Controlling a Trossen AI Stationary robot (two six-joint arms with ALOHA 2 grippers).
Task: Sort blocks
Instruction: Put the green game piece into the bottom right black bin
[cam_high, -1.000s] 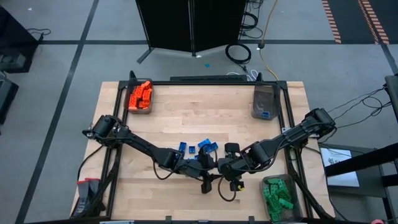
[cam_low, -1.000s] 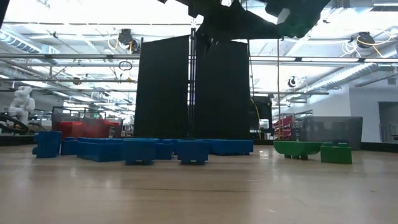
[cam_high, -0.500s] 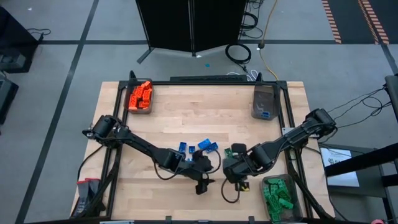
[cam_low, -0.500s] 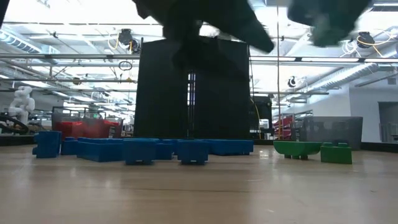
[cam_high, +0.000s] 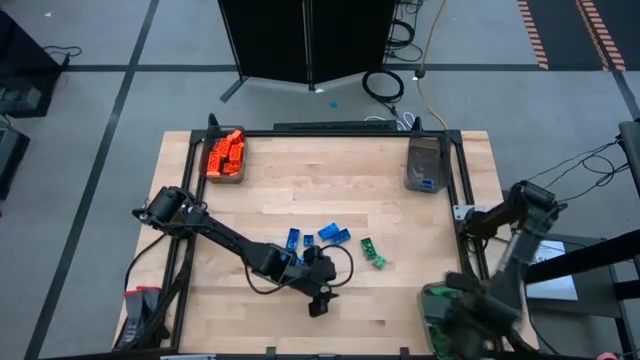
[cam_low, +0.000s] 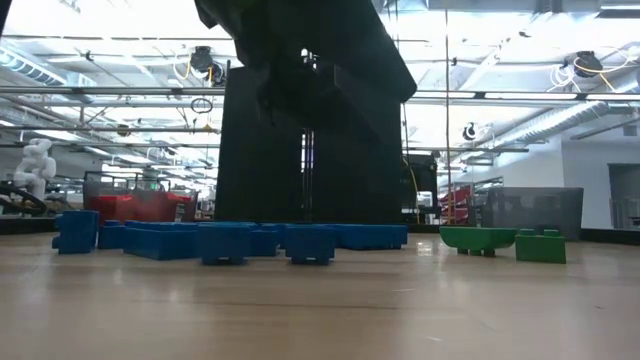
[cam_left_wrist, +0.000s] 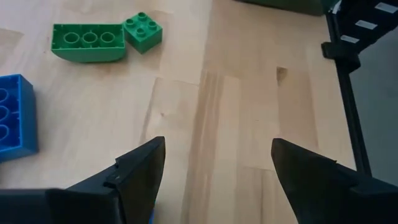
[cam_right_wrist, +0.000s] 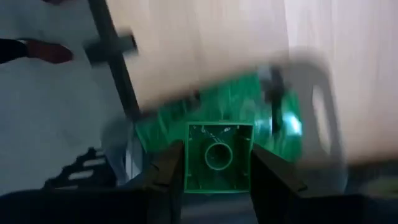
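Several blue blocks (cam_high: 333, 234) lie flat on the wooden table's middle, with two green blocks (cam_high: 375, 255) just right of them; the low view shows the blue row (cam_low: 230, 241) and the green pair (cam_low: 500, 243). My left gripper (cam_high: 320, 298) hovers near the blue blocks, toward the near edge. It is open, with bare wood between its fingers (cam_left_wrist: 214, 174), and the green pair (cam_left_wrist: 106, 40) lies ahead of it. My right gripper (cam_right_wrist: 217, 158) is over the green bin (cam_high: 450, 312) at the near right corner, shut on a green block (cam_right_wrist: 219, 155). My right gripper pinches a small square green block between its two fingers (cam_right_wrist: 166, 171), one on each opposite side wall (cam_right_wrist: 189, 158). The block's hollow underside faces the wrist camera. It is lifted clear, above the green bin's contents.
A bin of orange blocks (cam_high: 226, 155) sits at the far left corner. A grey bin with a blue block (cam_high: 425, 166) stands at the far right. The green bin (cam_right_wrist: 236, 102) holds several green blocks. A black frame edges the table (cam_high: 330, 170).
My right arm has swung from the table's middle, beside the left gripper, toward the near right corner and now hangs over the green bin. With it gone, the two green blocks on the table show. The left gripper has stayed near the blue blocks.
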